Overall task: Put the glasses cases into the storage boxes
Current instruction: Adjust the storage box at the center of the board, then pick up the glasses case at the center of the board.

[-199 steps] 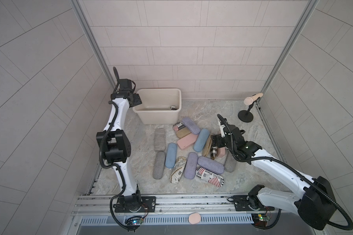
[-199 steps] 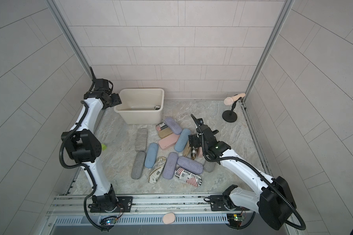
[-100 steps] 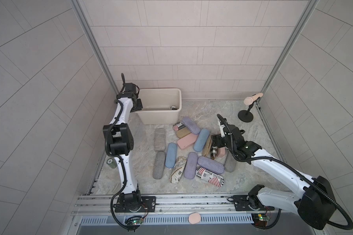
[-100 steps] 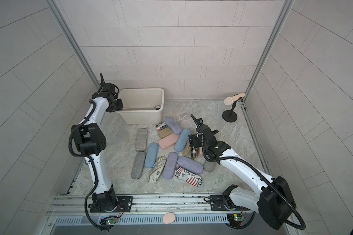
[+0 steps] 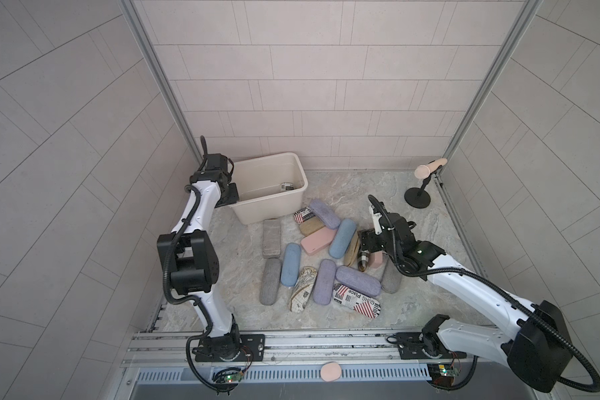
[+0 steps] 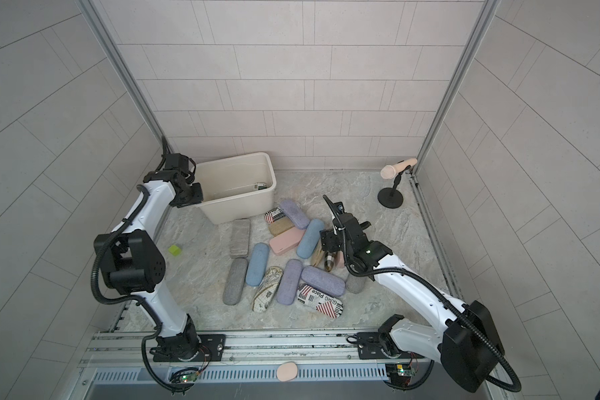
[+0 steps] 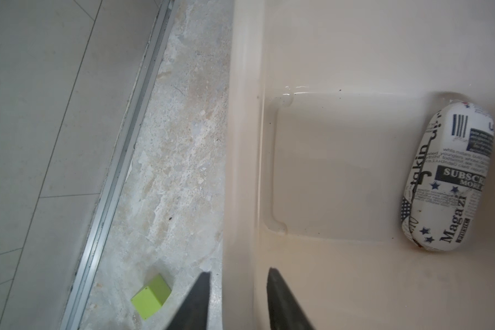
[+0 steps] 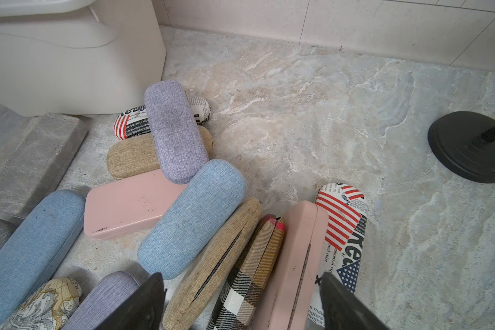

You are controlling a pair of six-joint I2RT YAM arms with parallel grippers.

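Most cases (image 5: 324, 285) lie in a loose heap on the counter (image 5: 343, 194), just in front of the bin (image 5: 270, 207), which sits at the back left. One newsprint case (image 7: 446, 183) is inside the bin, flat on its floor against the short end wall far from the left claw (image 7: 237, 274), with its long axis along that wall. The left wrist view shows it whole, while both top views catch only one end over the rim. The left claw's jaws stand apart astride the bin's other short rim, one finger outside and one inside; I cannot tell if either touches it. The right claw (image 8: 240, 275) hangs low over the heap's right side, jaws wide apart, holding nothing. Below it a tan case (image 8: 215, 263), a plaid case (image 8: 249, 283) and a pink case (image 8: 295, 257) stand on edge side by side, long axes running roughly front to back. A flag case (image 8: 343, 228) lies beside the pink one on the same heading; I find it in the right wrist view only. A second flag case (image 5: 355, 304) at the heap's front lies crosswise. A green cube (image 6: 175, 250) near the left wall shows in a top view and the left wrist view, while the left arm (image 5: 187, 256) hides it in a top view.
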